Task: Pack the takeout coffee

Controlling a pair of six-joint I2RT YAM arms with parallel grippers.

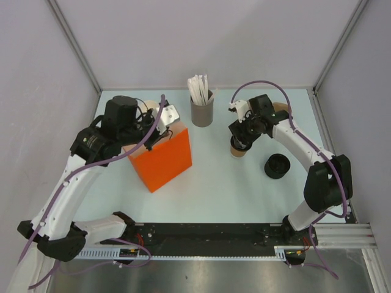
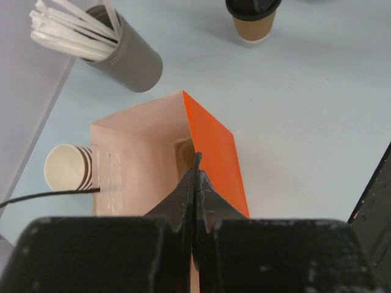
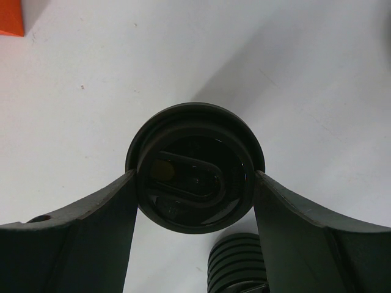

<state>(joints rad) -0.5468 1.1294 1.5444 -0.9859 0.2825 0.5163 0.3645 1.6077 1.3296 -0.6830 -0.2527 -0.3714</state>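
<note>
Top view: one open-topped orange paper bag (image 1: 164, 160) stands with the left jaws together on its near upper edge. One grey cylindrical holder of white sticks (image 1: 201, 111) stands to the right of those jaws, apart from the bag. The right jaws sit over one small tan-brown paper takeout coffee cup (image 1: 239, 151). One stack of black ribbed lids (image 1: 277, 166) is just to their right. Bare tabletop (image 1: 220, 195) separates bag and cup.

Left wrist view: the jaws meet with no gap, pinching the top edge of the bag's orange wall (image 2: 214, 146). One stack of nested brown cups (image 2: 67, 168) stands upright to their left, just beside the bag. The holder (image 2: 131, 58) lies ahead-left. The takeout coffee cup (image 2: 253, 25) stands ahead-right across open tabletop.

Right wrist view: the jaws stand apart, one touching each side of the cup's black lid (image 3: 195, 177), clamped on it. The lid stack (image 3: 238, 268) sits just behind them and the bag's corner (image 3: 11, 17) far ahead-left.
</note>
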